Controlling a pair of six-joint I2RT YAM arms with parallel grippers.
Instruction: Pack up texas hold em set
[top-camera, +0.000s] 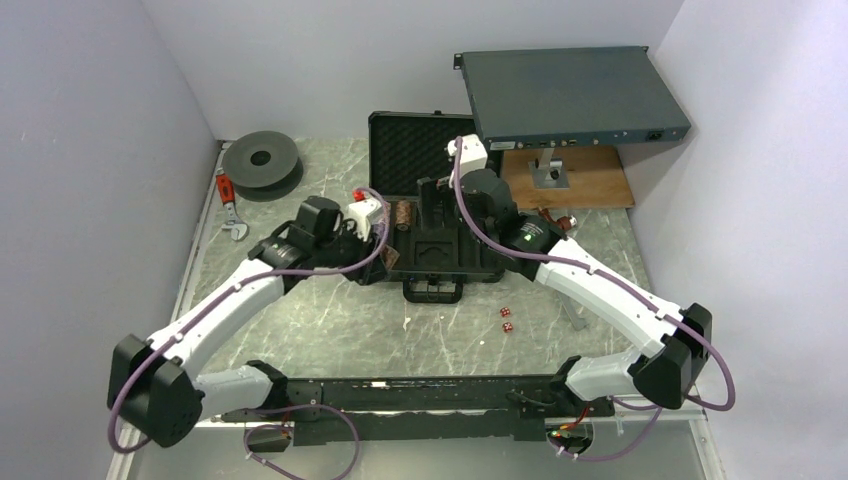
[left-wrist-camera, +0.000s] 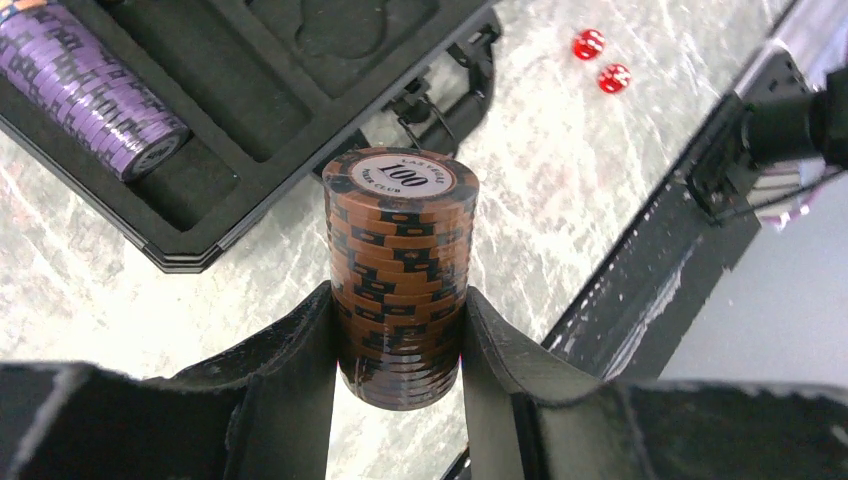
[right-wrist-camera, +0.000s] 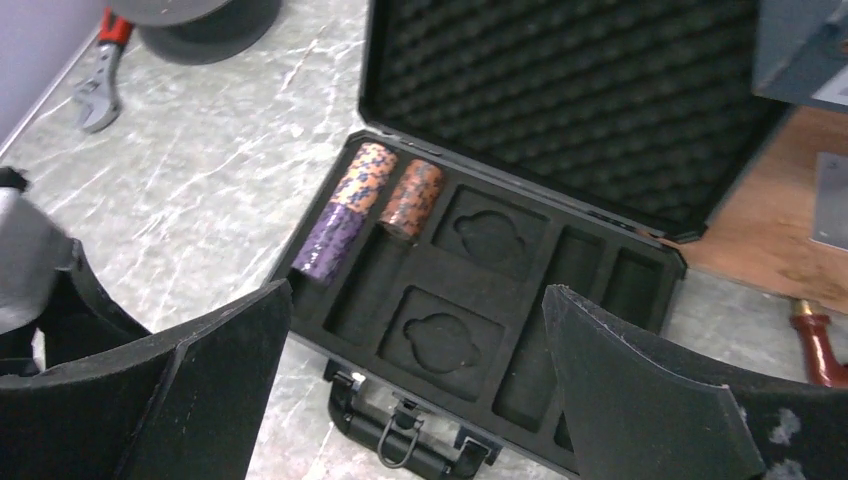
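The black briefcase (top-camera: 475, 262) lies open mid-table, its egg-crate foam lid (top-camera: 405, 150) raised at the back and its handle (right-wrist-camera: 400, 447) toward me. My left gripper (left-wrist-camera: 398, 300) is shut on a brown chip stack (left-wrist-camera: 402, 260) marked 100 and holds it over the table just off the case's front left corner (top-camera: 388, 258). In the tray's left slots lie a purple stack (right-wrist-camera: 328, 238) and brown stacks (right-wrist-camera: 412, 198). My right gripper (right-wrist-camera: 417, 300) is open and empty above the tray. Two red dice (top-camera: 506, 318) lie on the table in front of the case.
A grey metal rack box (top-camera: 570, 95) stands on a metal stand above a wooden board (top-camera: 600, 185) at the back right. A dark spool (top-camera: 262, 160) and a red-handled wrench (top-camera: 230, 205) lie at the back left. A black rail (top-camera: 420, 395) runs along the near edge.
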